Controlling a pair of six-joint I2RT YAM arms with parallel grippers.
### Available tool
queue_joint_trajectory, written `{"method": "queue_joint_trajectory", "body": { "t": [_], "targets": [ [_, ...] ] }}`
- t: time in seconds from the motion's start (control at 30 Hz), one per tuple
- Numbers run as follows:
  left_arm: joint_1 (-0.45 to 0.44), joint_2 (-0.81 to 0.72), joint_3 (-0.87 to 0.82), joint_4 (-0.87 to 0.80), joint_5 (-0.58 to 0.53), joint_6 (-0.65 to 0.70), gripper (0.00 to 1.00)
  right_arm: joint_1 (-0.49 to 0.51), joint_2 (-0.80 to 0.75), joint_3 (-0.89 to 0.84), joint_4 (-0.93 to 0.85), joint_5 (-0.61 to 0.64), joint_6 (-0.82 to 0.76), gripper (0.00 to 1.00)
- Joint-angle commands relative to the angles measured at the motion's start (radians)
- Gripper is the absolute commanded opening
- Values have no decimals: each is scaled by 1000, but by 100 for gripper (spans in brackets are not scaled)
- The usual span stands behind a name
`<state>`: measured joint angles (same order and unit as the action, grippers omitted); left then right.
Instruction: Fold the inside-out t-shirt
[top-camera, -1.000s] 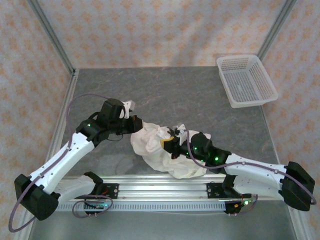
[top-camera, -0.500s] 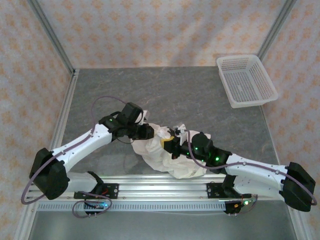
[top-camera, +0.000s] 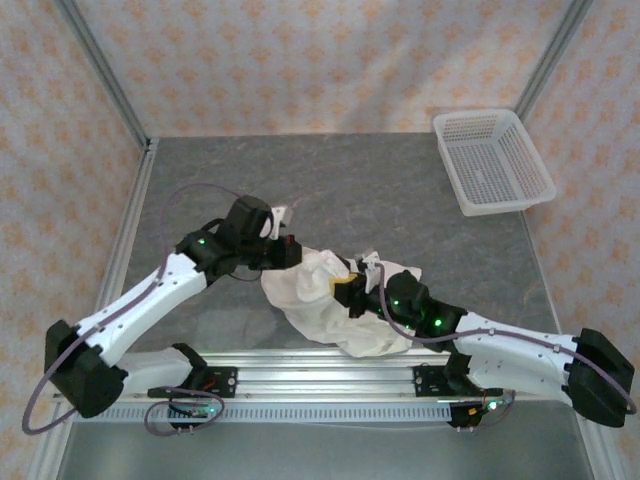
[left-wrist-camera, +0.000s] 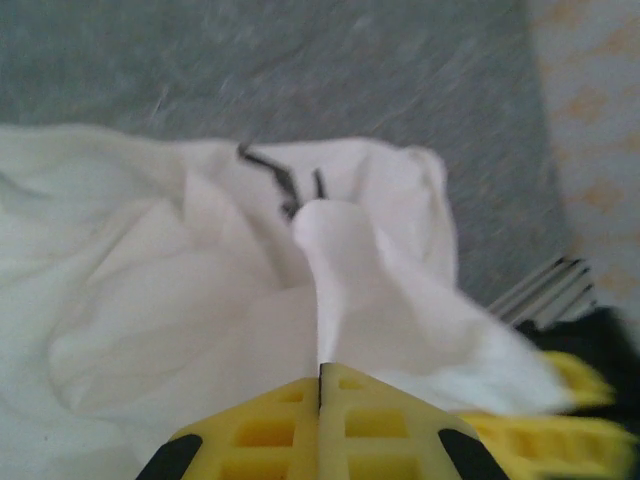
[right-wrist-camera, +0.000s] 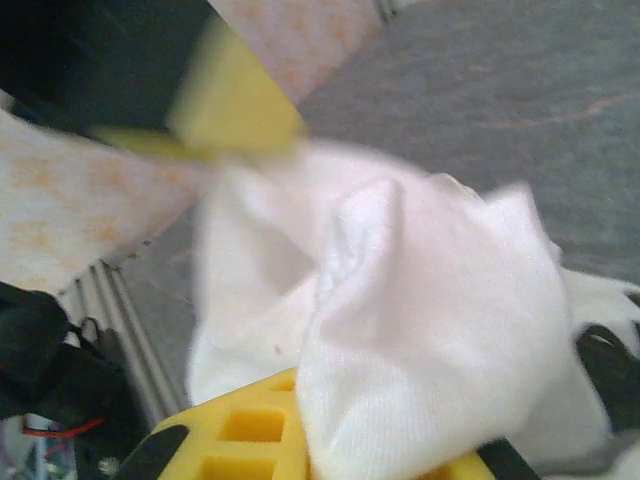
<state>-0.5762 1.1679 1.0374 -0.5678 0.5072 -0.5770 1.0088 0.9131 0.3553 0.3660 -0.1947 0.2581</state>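
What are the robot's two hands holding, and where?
Both pinch the crumpled white cotton t-shirt: left gripper a raised fold, right gripper a bunched fold.

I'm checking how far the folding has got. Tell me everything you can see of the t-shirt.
The t-shirt is plain white, soft, wrinkly cloth without print, bunched in a crumpled heap, not folded. It lies on the grey table by the near rail. The left gripper is shut on a raised ridge at its far left edge; the right gripper pinches a bunched fold near its middle. Sleeves and collar cannot be told apart.
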Motion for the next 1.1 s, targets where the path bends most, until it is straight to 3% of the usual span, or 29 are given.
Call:
{"method": "queue_joint_trajectory", "body": {
  "t": [0.0,0.37,0.47,0.53,0.6,0.8,1.07],
  "targets": [
    [33,-72,76,-30,-14,-17,0,-3,-11,-65,-40,81,-9,17],
    [35,-79,72,-91,-4,37,0,0,-98,66,-173,-12,-57,46],
    [35,-83,66,-89,-2,37,0,1,-72,162,-247,125,-62,48],
    [35,-85,67,-91,-5,37,0,0,-16,254,-345,260,-3,47],
    [35,-87,67,-93,-9,65,0,0,65,355,-450,317,32,47],
    [35,-88,70,-94,-10,71,0,2,337,560,-566,185,-56,52],
    [35,-99,76,-117,-35,88,0,-3,512,725,-753,568,-21,49]
  ]
}}
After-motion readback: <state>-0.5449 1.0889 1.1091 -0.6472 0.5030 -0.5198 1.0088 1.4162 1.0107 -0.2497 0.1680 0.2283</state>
